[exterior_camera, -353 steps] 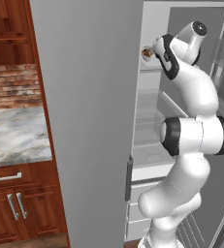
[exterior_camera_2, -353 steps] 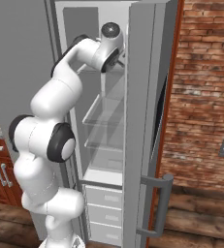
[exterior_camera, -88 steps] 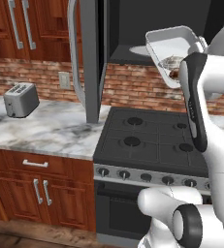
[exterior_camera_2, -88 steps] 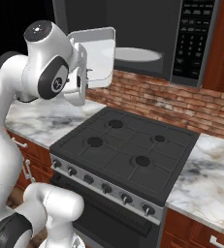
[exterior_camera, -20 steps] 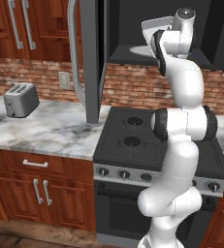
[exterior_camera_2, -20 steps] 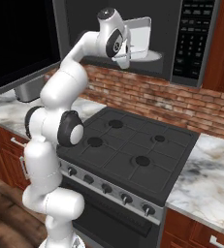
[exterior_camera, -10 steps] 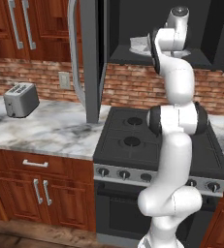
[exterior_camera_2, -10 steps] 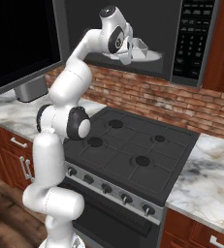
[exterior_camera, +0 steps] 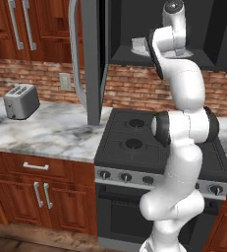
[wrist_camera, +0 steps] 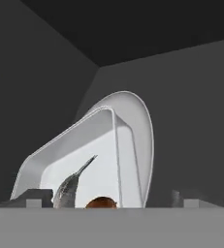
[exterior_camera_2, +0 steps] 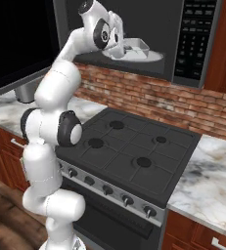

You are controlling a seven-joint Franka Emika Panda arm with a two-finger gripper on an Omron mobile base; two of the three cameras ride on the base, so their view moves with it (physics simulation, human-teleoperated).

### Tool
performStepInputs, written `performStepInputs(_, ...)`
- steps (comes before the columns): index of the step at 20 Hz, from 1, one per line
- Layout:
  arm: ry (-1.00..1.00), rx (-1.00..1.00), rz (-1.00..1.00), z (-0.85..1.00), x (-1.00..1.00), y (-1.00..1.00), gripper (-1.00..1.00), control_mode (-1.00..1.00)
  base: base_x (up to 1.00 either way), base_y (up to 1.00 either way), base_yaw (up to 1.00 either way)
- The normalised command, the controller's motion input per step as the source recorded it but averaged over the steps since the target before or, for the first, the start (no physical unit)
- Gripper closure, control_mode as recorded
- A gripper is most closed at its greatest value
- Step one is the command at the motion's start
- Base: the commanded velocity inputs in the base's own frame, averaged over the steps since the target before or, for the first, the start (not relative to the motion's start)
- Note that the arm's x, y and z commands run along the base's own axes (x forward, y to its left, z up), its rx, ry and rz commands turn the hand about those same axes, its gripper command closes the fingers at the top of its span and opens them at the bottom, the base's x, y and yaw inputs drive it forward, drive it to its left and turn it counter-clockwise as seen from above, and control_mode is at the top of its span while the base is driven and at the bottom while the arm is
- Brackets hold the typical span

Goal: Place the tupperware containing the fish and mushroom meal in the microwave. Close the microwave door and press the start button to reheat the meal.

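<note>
1. Left base view: the microwave door (exterior_camera: 91,59) stands open, so closing it and pressing start are left.
2. Right base view: the tupperware (exterior_camera_2: 134,49) sits on the turntable (exterior_camera_2: 151,57) inside the microwave (exterior_camera_2: 183,39); the gripper (exterior_camera_2: 118,38) is beside it.
3. Hand view: the fingers (wrist_camera: 33,199) are spread wide, holding nothing; the meal (wrist_camera: 101,202) lies in the container.

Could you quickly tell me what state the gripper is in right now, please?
Gripper: open, holding nothing; the tupperware sits on the microwave turntable.
</note>
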Motion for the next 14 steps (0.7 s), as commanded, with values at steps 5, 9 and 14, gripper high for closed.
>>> performStepInputs(5,-0.25,-0.29,-0.01,-1.00,-0.84,0.35,-1.00,-1.00,0.00,0.00,0.00)
performStepInputs(9,-0.24,-0.14,-0.04,-0.28,-0.90,0.01,-1.00,-1.00,0.00,0.00,0.00)
performStepInputs(14,-0.23,-0.03,-0.02,0.51,-1.00,0.08,-1.00,-1.00,0.00,0.00,0.00)
